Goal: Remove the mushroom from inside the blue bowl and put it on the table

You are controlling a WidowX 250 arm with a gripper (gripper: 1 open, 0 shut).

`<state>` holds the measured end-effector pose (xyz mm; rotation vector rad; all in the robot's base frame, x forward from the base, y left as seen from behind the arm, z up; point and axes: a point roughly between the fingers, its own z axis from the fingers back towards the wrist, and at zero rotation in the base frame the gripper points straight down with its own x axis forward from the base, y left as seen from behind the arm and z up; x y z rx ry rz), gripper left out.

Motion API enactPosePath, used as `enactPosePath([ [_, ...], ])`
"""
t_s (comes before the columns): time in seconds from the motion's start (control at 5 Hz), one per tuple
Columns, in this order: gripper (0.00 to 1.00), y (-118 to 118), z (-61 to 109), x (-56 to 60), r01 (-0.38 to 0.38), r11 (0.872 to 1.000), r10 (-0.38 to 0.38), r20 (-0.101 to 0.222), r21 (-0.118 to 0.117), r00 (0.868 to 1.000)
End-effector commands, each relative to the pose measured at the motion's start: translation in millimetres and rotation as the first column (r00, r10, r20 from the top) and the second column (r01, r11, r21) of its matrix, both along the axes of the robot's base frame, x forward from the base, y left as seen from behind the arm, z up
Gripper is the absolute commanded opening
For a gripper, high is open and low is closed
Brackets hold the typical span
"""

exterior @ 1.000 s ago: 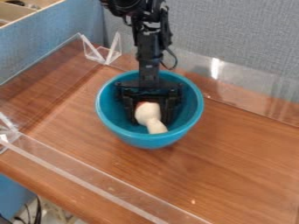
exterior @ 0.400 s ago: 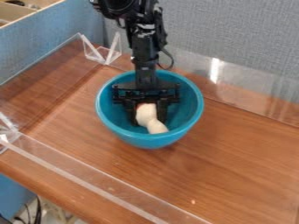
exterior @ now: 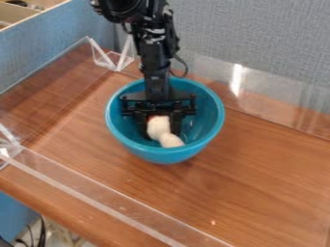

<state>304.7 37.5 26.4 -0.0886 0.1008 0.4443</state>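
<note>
The blue bowl [exterior: 129, 137] stands in the middle of the brown wood-grain table [exterior: 71, 111]. Inside it lies the mushroom [exterior: 162, 132], its cream stem showing; I cannot make out its cap. My gripper [exterior: 160, 118] reaches straight down into the bowl on a black arm. Its dark fingers [exterior: 138, 104] sit on either side of the stem's upper end and look closed against it. The fingertips are partly hidden by the bowl's wall and the mushroom.
Low clear acrylic walls [exterior: 77, 198] edge the table in front, at the left and at the back right. A blue partition [exterior: 65, 43] and a cardboard box [exterior: 26, 12] stand at the far left. A small tan object [exterior: 119, 60] lies in front of the bowl.
The jaws have stayed around the cream stem. Arm and mushroom have shifted slightly left inside the bowl. The bowl has stayed put.
</note>
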Motion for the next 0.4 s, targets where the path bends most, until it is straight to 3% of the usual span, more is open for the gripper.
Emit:
enactPosePath([
  [0.0, 0.0, 9.4, 8.0, 3.7, 0.007, 1.0, -0.008, 0.029, 0.004, 1.0],
  [0.2, 0.0, 8.6, 6.5, 7.1, 0.036, 0.999, -0.036, 0.032, 0.002, 0.999],
])
